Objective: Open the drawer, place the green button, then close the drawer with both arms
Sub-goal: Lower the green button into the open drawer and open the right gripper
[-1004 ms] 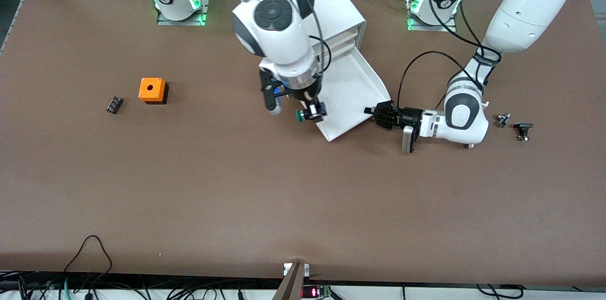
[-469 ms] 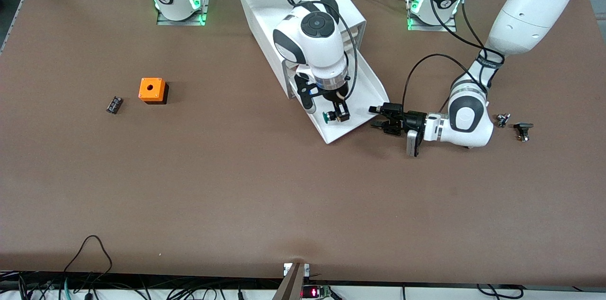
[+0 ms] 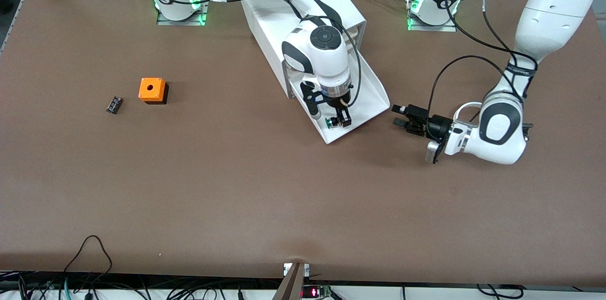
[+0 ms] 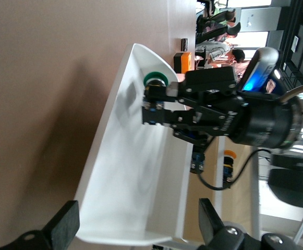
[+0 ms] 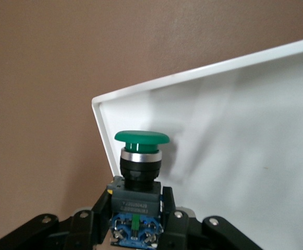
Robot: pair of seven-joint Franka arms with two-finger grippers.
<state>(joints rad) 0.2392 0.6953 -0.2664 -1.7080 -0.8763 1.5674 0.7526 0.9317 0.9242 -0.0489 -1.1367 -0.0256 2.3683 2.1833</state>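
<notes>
The white drawer [image 3: 369,96] stands pulled out of the cabinet [image 3: 303,2]. My right gripper [image 3: 342,120] is shut on the button [image 3: 330,122] and holds it low over the drawer's front corner. In the right wrist view the gripper [image 5: 138,221] clamps the black body, with the green cap [image 5: 142,137] pointing sideways over the drawer's floor [image 5: 234,135]. My left gripper [image 3: 399,116] is open and empty beside the drawer, toward the left arm's end. The left wrist view shows its fingers [image 4: 62,226] wide apart, the drawer [image 4: 135,172] and the button [image 4: 155,79].
An orange box with a hole [image 3: 152,90] and a small black component [image 3: 114,104] lie toward the right arm's end of the table. The cabinet stands between the two arm bases.
My right gripper carried the button from beside the drawer to over its front corner and lowered it. My left gripper opened and drew back from the drawer toward the left arm's end.
</notes>
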